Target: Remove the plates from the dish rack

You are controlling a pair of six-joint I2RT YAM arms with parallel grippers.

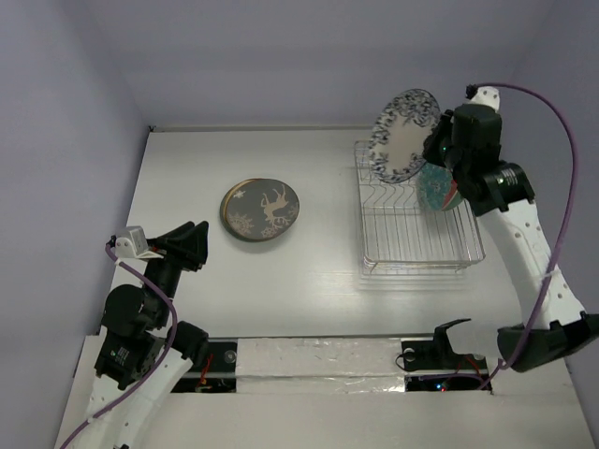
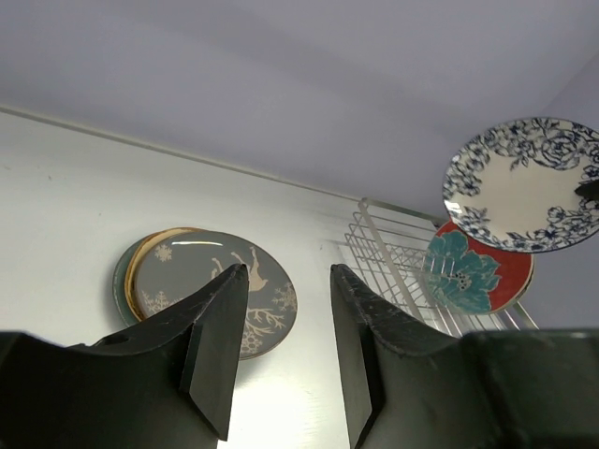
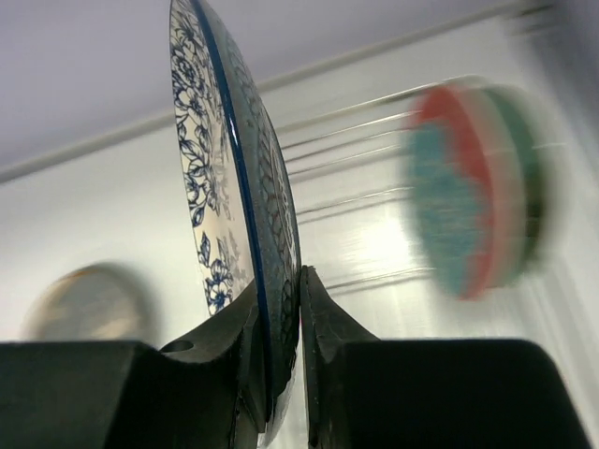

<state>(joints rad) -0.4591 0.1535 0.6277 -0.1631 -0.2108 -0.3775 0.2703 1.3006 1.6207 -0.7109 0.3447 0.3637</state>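
My right gripper point(image 1: 438, 142) is shut on the rim of the white plate with blue florals point(image 1: 402, 136) and holds it tilted in the air above the far end of the silver wire dish rack point(image 1: 412, 234); it also shows in the right wrist view point(image 3: 225, 168) and the left wrist view point(image 2: 524, 182). A red-rimmed plate with a teal flower point(image 1: 435, 185) stands in the rack's far end. A grey patterned plate point(image 1: 260, 210) lies on top of a small stack on the table. My left gripper point(image 1: 194, 245) is open and empty, near the stack.
The white table point(image 1: 309, 271) is walled at the back and both sides. In the left wrist view a teal edge and a yellow-rimmed edge of plates point(image 2: 126, 276) show under the patterned plate. Both arm bases sit at the near edge.
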